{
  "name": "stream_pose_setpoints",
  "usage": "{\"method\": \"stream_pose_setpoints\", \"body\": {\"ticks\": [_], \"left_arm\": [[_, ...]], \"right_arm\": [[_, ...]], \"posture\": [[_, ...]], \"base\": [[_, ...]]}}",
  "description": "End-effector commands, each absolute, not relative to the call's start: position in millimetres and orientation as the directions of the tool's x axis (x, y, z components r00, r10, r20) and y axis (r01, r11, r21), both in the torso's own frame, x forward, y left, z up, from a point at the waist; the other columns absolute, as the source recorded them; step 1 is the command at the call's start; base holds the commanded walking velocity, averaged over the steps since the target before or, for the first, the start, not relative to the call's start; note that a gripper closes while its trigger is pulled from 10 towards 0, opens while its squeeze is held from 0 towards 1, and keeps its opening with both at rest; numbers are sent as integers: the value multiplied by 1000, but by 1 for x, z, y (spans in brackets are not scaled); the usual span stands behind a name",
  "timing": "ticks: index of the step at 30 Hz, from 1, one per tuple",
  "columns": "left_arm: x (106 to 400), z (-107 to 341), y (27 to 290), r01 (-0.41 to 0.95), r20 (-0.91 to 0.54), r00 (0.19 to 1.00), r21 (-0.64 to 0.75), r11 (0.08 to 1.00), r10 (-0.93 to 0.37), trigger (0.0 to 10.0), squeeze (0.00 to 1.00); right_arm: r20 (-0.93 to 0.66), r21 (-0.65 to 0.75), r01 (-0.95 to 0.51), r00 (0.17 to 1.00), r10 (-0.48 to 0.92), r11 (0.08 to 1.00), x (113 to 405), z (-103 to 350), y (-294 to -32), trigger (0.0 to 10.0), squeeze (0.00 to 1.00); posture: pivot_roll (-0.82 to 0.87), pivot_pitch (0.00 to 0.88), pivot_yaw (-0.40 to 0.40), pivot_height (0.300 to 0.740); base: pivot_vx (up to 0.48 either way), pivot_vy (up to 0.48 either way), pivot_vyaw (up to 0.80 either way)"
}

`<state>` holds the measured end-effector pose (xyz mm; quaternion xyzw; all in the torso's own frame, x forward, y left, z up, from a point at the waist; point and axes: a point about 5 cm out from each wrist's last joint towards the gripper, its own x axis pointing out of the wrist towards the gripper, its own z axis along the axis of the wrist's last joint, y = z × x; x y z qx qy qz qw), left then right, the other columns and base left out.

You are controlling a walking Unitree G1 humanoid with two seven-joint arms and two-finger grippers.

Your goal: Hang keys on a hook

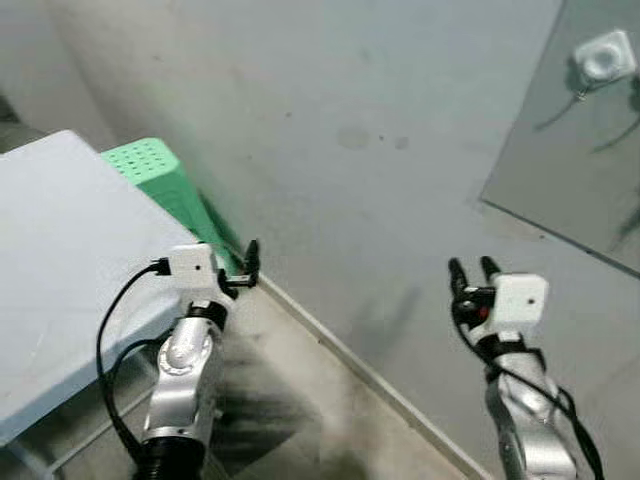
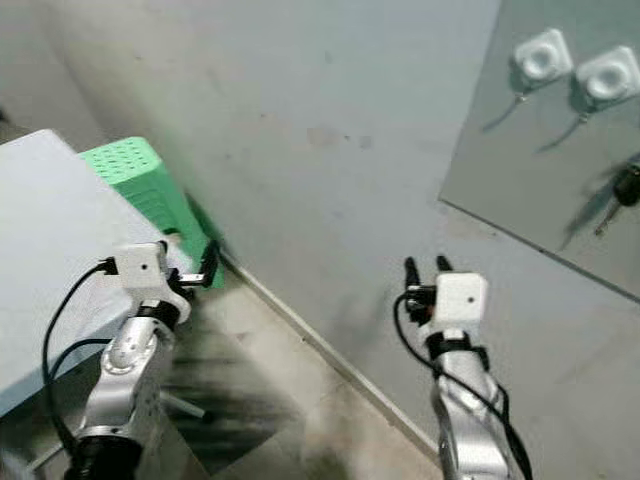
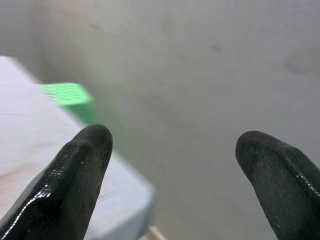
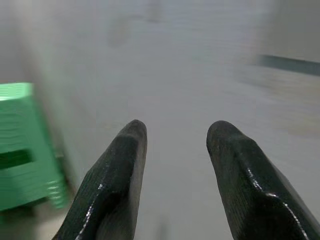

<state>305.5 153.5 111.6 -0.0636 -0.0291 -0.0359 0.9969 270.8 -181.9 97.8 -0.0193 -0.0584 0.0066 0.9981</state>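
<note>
Two white adhesive hooks point(image 2: 540, 58) point(image 2: 607, 75) sit on a glossy grey panel point(image 2: 520, 180) high on the wall at the right. A dark bunch that looks like keys point(image 2: 628, 186) hangs at the panel's right edge; what holds it is cut off. My right gripper point(image 1: 474, 268) is raised in front of the wall, below and left of the hooks, open with nothing between its fingers. Beside the table corner, my left gripper point(image 1: 245, 266) points at the wall, also open with nothing in it.
A white table point(image 1: 60, 260) fills the left side. A green plastic stool point(image 1: 165, 185) stands behind it against the grey wall point(image 1: 330, 120). A pale baseboard point(image 1: 350, 355) runs along the floor below the wall.
</note>
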Motion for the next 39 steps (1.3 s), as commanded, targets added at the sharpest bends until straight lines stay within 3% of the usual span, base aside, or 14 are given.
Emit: {"method": "stream_pose_setpoints", "body": {"ticks": [1,39], "left_arm": [[305,112,148,92,58,995,-131,987,-85,10000,0],[307,112,143,97,46,995,-140,985,-91,10000,0]], "right_arm": [[109,-45,-2,994,7,999,270,97,-186,10000,0],[116,-64,-38,992,45,997,273,102,-187,10000,0]], "posture": [[-43,22,14,740],[-49,0,-1,740]], "base": [[0,0,800],[0,0,800]]}}
